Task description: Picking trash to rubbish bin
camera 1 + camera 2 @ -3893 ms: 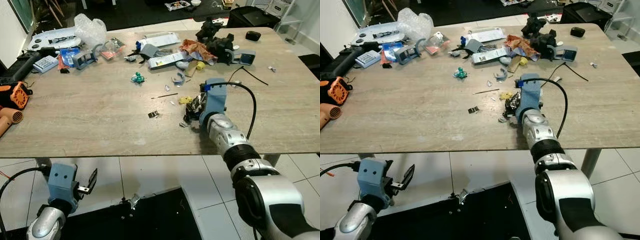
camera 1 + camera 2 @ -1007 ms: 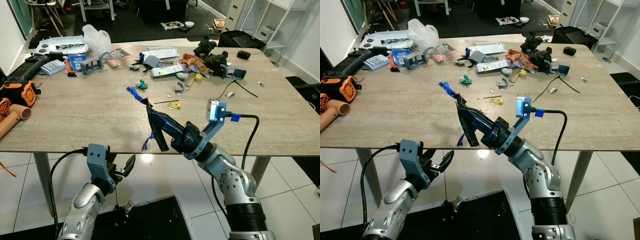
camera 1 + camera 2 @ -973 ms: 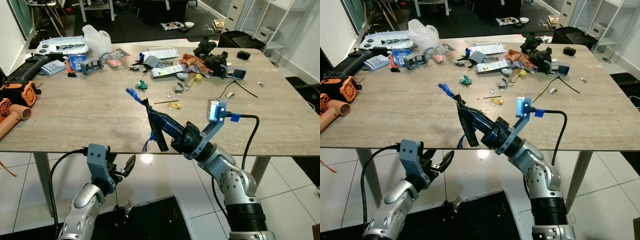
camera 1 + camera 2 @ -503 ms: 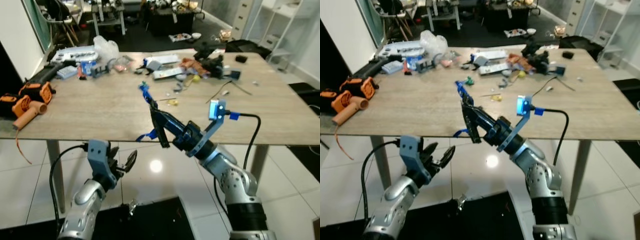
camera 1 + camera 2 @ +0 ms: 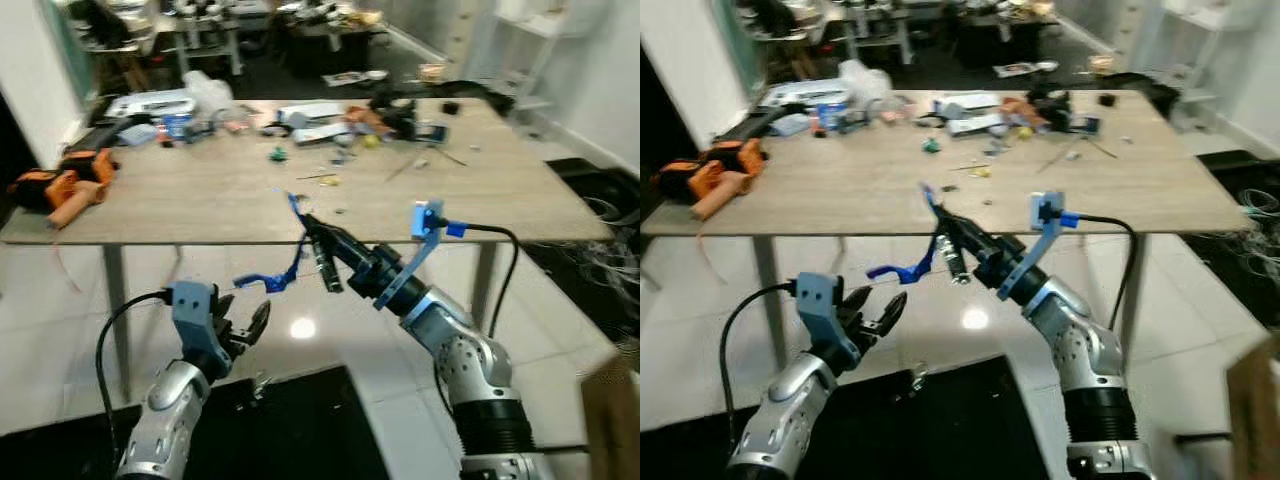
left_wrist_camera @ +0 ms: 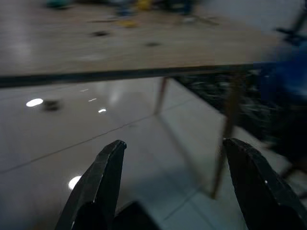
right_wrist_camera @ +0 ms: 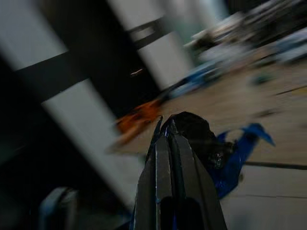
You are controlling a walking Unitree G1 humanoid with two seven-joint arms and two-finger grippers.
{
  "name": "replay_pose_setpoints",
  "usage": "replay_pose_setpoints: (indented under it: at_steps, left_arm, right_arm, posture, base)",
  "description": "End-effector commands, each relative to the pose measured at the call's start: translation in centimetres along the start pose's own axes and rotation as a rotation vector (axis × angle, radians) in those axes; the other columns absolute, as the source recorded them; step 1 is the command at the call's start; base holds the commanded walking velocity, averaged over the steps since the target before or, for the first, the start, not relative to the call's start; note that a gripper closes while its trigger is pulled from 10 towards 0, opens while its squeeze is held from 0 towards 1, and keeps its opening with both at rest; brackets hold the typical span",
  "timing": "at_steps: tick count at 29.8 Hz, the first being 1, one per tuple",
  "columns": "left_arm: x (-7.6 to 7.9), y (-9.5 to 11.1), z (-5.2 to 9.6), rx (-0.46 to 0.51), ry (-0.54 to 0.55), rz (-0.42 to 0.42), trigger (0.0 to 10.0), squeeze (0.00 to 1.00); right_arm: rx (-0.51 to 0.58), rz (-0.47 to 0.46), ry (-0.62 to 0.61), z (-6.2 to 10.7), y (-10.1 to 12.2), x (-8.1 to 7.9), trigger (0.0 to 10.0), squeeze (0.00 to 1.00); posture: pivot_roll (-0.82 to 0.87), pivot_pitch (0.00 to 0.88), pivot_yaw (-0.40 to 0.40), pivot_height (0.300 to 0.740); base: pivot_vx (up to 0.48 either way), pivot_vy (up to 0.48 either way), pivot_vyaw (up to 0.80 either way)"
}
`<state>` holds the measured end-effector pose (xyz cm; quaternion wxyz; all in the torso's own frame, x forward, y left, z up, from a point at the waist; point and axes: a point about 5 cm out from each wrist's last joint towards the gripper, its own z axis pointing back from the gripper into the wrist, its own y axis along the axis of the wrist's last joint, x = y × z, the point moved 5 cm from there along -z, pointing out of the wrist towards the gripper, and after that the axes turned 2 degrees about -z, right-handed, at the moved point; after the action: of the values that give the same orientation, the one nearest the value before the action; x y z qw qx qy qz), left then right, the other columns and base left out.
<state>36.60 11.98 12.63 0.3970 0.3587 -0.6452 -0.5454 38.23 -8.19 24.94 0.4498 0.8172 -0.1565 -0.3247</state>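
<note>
1. A wooden table (image 5: 250,200) is seen ahead on thin legs; a glossy white tiled floor (image 5: 330,350) lies beneath it, with a black mat (image 5: 300,420) nearest the robot.
2. Small clutter (image 5: 330,120) is strewn along the far half of the tabletop; an orange tool (image 5: 60,185) rests at its left end; a clear plastic bag (image 5: 210,90) sits at the far left.
3. The right gripper (image 5: 318,250) is held off the table's near edge, above the floor; its fingers are pressed together on a piece of dark trash with a blue strip (image 5: 265,280) that trails below them.
4. The left gripper (image 5: 250,325) is held at about table height over the floor; its fingers (image 6: 103,191) are spread wide and nothing is held.
5. Shelving and further furniture are seen blurred behind the table.
</note>
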Motion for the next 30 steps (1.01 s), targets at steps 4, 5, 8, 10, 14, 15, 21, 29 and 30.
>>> replay_pose_setpoints:
  at_steps: [4,5,8,10,14,15,21,29,30]
  left_arm:
    - [0.0,-0.5,0.1,-0.011,0.007,-0.017,10.0,0.00]
    - [0.0,-0.6,0.1,-0.011,0.007,-0.018,10.0,0.00]
    - [0.0,-0.6,0.1,-0.010,0.009,-0.021,10.0,0.00]
    - [0.0,-0.6,0.1,-0.009,0.009,-0.022,10.0,0.00]
    - [0.2,-0.7,0.0,-0.010,0.007,-0.024,10.0,0.00]
    - [0.3,-0.7,0.0,-0.011,0.004,-0.026,10.0,0.00]
    - [0.6,-1.0,0.0,-0.013,-0.014,-0.060,10.0,0.00]
    - [0.5,-0.9,0.0,-0.004,-0.010,-0.082,10.0,0.00]
    - [0.5,-0.8,0.0,0.000,-0.007,-0.084,10.0,0.00]
  right_arm:
    - [0.004,0.059,-0.123,0.1,0.2,2.0,10.0,0.00]
    - [0.004,0.068,-0.136,0.2,0.2,2.2,10.0,0.00]
    - [0.009,0.089,-0.173,0.4,0.5,2.8,10.0,0.00]
    - [0.015,0.094,-0.187,0.5,0.7,3.1,10.0,0.00]
    - [0.022,0.118,-0.209,0.7,1.0,3.5,10.0,0.00]
    - [0.023,0.131,-0.223,0.8,1.1,3.8,10.0,0.00]
    - [0.036,0.188,-0.301,1.3,1.9,5.2,10.0,0.00]
    - [0.027,0.252,-0.387,2.0,2.2,6.6,10.0,0.00]
    - [0.023,0.258,-0.393,2.0,2.1,6.6,10.0,0.00]
  posture:
    - [-0.08,0.188,0.010,0.740]
    - [-0.08,0.189,0.010,0.740]
    - [-0.08,0.189,0.008,0.740]
    - [-0.08,0.189,0.007,0.740]
    - [-0.09,0.190,0.007,0.740]
    - [-0.09,0.189,0.007,0.740]
    - [-0.09,0.190,0.008,0.740]
    - [-0.09,0.186,0.009,0.740]
    - [-0.09,0.185,0.007,0.740]
  base:
    - [0.000,0.000,-0.80]
    - [0.000,0.000,-0.80]
    - [0.000,0.000,-0.80]
    - [0.000,0.000,-0.80]
    - [0.000,0.000,-0.80]
    - [0.000,0.000,-0.80]
    - [0.000,0.000,-0.80]
    - [0.000,0.000,-0.80]
    - [0.000,0.000,-0.80]
